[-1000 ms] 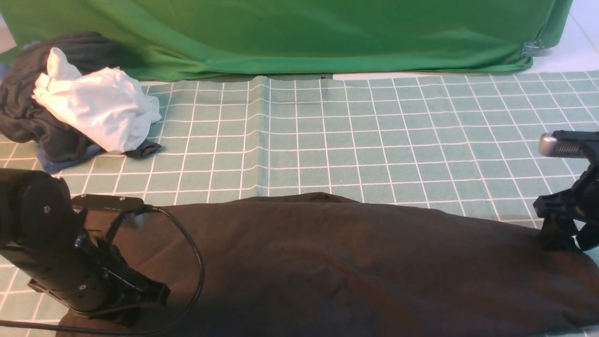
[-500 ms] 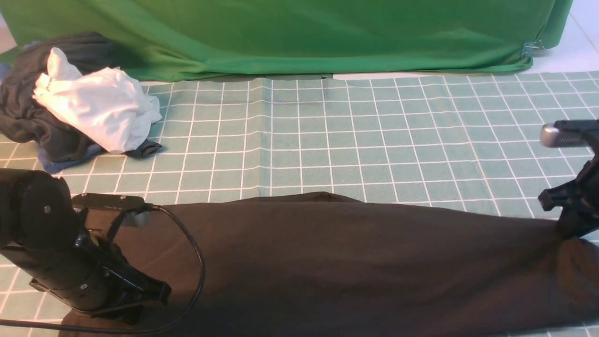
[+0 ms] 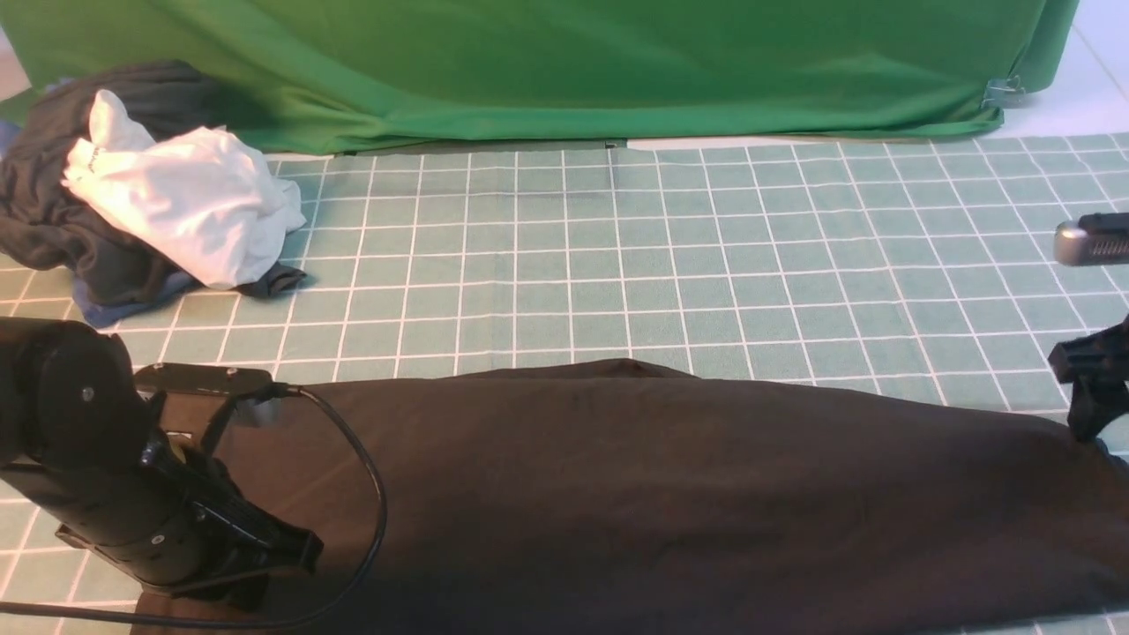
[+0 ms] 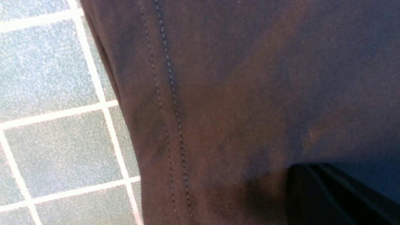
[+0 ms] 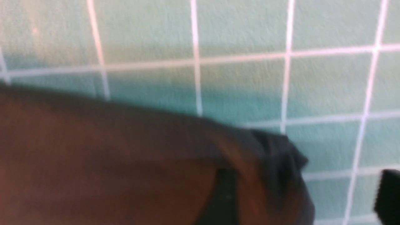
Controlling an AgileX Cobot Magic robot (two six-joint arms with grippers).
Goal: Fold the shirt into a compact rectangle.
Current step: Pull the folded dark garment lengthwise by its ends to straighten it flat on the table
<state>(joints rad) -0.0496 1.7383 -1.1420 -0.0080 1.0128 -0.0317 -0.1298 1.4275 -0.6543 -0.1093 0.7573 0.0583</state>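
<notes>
Shirt [image 3: 670, 494] is lying flat on the grid mat [image 3: 617, 265], near side; left gripper [image 3: 282, 556] is sitting closed on its left end. Left wrist: limp, light cloth, we are judging; stitched hem [image 4: 172, 93] is offering the pinch. Right wrist: right gripper [image 5: 306, 193] is gaping, empty.

middle and right of the grid mat [image 3: 706, 256] left unoccupied, far left corner blocked by a clothes heap [image 3: 150, 194], far edge closed by green cloth [image 3: 564, 70], near strip covered by the shirt [image 3: 661, 494]
</notes>
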